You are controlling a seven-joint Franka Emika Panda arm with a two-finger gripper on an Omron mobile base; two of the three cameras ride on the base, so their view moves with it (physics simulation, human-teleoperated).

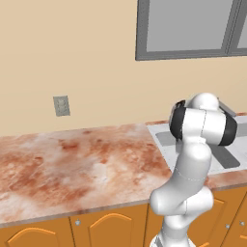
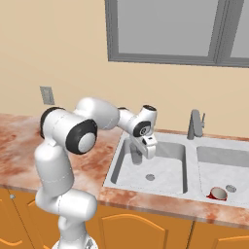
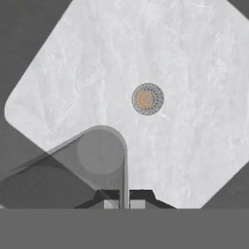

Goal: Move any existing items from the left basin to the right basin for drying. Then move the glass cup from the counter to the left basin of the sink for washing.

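over the left basin (image 2: 160, 168) of the sink (image 2: 192, 138), the gripper (image 2: 137, 154) is hanging with its jaws clamped on the rim of the glass cup (image 2: 136, 156), apparently carrying it upright and low enough to set down for washing. across the divider, the red mug (image 2: 218, 194) is lying in the right basin (image 2: 233, 165), so the first move looks done. looking straight down, the hand view is showing the cup wall pinched between the fingertips (image 3: 137, 203) and the drain (image 3: 148, 98) beyond, while the right base view is showing the mug and faucet (image 2: 195, 125).
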